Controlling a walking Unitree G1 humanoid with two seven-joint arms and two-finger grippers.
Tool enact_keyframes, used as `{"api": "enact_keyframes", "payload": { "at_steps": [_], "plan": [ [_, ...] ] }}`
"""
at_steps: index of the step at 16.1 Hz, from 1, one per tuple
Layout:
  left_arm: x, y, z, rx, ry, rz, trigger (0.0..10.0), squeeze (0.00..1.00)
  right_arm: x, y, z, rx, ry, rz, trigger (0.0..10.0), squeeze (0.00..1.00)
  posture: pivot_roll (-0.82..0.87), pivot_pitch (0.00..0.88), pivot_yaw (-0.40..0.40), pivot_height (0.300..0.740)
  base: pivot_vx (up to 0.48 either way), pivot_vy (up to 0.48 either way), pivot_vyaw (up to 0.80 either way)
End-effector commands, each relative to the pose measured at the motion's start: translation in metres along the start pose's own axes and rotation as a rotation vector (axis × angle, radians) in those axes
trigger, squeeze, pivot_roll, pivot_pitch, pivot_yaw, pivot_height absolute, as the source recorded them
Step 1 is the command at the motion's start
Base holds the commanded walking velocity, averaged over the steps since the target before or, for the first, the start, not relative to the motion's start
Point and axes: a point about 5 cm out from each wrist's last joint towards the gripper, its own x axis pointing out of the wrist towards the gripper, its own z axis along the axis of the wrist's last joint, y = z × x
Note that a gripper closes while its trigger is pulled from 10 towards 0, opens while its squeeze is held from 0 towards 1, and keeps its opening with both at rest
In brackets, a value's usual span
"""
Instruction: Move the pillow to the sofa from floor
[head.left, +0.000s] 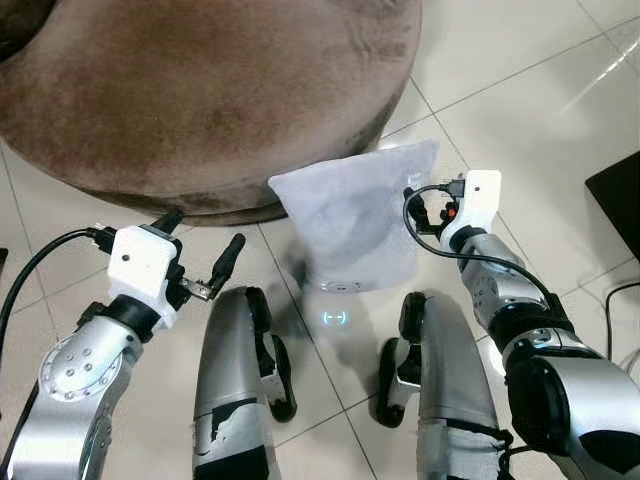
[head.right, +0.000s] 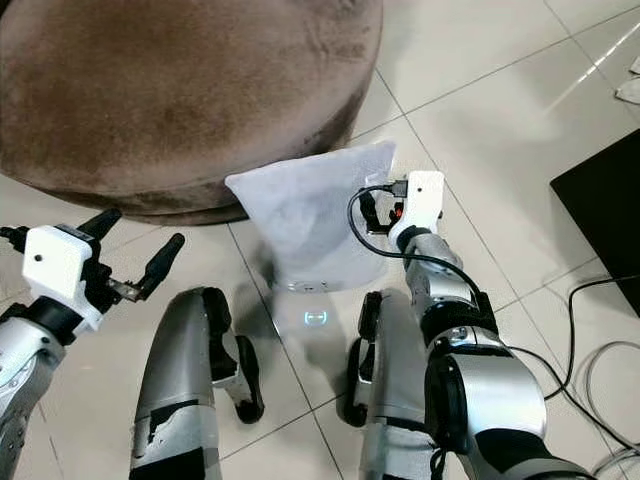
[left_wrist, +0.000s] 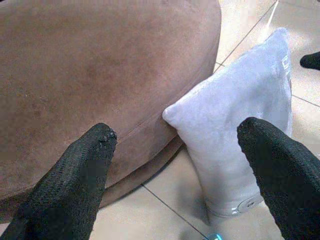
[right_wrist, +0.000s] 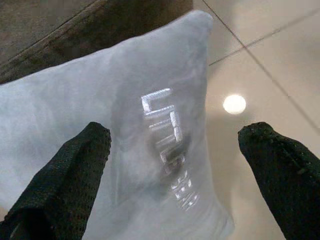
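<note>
My right gripper is spread wide at the pillow, which stands against the sofa; my left gripper gapes wide, apart.

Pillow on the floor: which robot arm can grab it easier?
Probably the right. The right gripper is open right at the pillow edge, while the left gripper hangs open farther off beside it.

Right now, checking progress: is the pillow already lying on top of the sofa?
No, the pillow stands on the floor tiles, leaning against the brown sofa.
</note>
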Motion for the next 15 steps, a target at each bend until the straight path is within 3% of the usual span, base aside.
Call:
{"api": "enact_keyframes", "payload": {
  "at_steps": [1, 2, 6, 10, 15],
  "plan": [
    [-0.01, 0.004, 0.001, 0.002, 0.022, 0.019, 10.0, 0.0, -0.004, -0.002, -0.015, 0.08, 0.054, -0.002, 10.0, 0.0, 0.15, 0.557, 0.033, 0.563, 0.0, 0.0, 0.0],
    [-0.015, -0.001, 0.006, -0.011, 0.019, -0.016, 10.0, 0.0, -0.003, -0.001, -0.013, 0.166, 0.034, 0.005, 10.0, 1.0, 0.21, 0.553, 0.042, 0.563, 0.0, 0.0, 0.0],
    [-0.026, -0.005, 0.016, -0.005, 0.022, -0.049, 10.0, 0.0, 0.002, 0.008, -0.009, 0.304, 0.021, -0.008, 10.0, 1.0, 0.31, 0.551, 0.051, 0.563, 0.0, 0.0, 0.0],
    [-0.038, -0.01, 0.025, 0.002, 0.038, -0.056, 10.0, 0.0, 0.003, 0.021, -0.017, 0.293, 0.05, 0.024, 10.0, 1.0, 0.38, 0.533, 0.049, 0.563, 0.0, 0.0, 0.0],
    [-0.049, -0.009, 0.03, 0.003, 0.067, -0.058, 10.0, 0.0, 0.003, 0.016, -0.018, 0.27, 0.064, -0.074, 10.0, 1.0, 0.45, 0.529, 0.058, 0.563, 0.0, 0.0, 0.0]
  ]
}}
